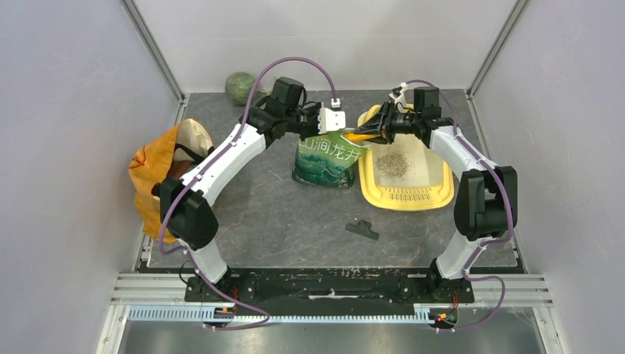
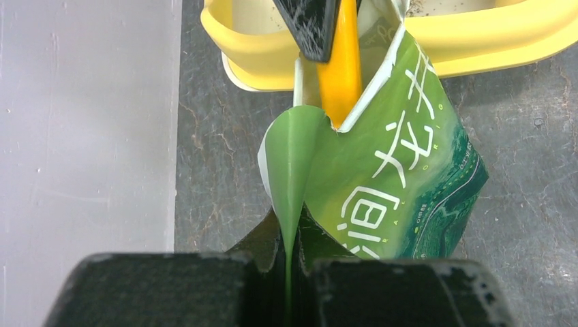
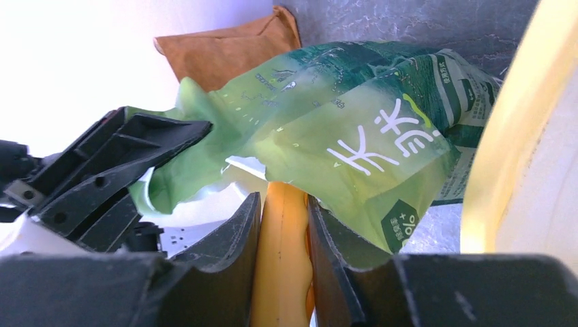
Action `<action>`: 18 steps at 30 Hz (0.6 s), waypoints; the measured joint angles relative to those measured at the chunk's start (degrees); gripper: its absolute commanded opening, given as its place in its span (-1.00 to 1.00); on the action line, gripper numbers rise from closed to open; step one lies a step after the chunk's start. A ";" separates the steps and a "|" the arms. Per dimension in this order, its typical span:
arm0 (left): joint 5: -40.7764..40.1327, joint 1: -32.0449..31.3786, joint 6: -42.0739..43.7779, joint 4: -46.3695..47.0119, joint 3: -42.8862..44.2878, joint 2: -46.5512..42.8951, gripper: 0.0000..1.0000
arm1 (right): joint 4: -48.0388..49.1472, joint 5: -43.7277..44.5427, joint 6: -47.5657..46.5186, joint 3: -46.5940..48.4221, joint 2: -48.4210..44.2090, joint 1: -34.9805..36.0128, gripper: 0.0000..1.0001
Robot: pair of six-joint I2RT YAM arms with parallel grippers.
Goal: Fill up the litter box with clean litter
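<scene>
The yellow litter box (image 1: pixel 364 179) lies right of centre, with a small pile of grey-beige clean litter (image 1: pixel 394 164) in its pale basin. A green printed pouch (image 1: pixel 328 158) stands just left of it. My left gripper (image 1: pixel 313 125) is shut on the pouch's top edge (image 2: pixel 290 204), holding its mouth up. My right gripper (image 1: pixel 379 129) is shut on the handle of an orange scoop (image 3: pixel 283 259). The scoop (image 2: pixel 341 68) reaches down into the pouch's open mouth; its bowl is hidden inside. The box's rim (image 2: pixel 477 48) is just right of the pouch.
An orange-yellow bag (image 1: pixel 158 173) slumps against the left wall beside the left arm. A green ball (image 1: pixel 239 86) rests at the back wall. A small black piece (image 1: pixel 362 229) lies on the table in front of the pouch. Walls close in on both sides.
</scene>
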 measured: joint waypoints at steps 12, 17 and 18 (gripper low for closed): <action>-0.48 0.24 0.00 -0.52 0.55 0.02 -0.96 | 8.98 -0.83 8.92 -5.62 -2.60 -1.60 -1.00; -0.59 0.31 -0.02 -0.68 0.81 0.07 -0.96 | 10.71 -0.98 11.04 -6.29 -2.82 -2.05 -1.00; -0.59 0.28 -0.02 -0.72 0.85 0.07 -0.96 | 9.86 -1.38 10.54 -6.29 -2.99 -2.38 -1.00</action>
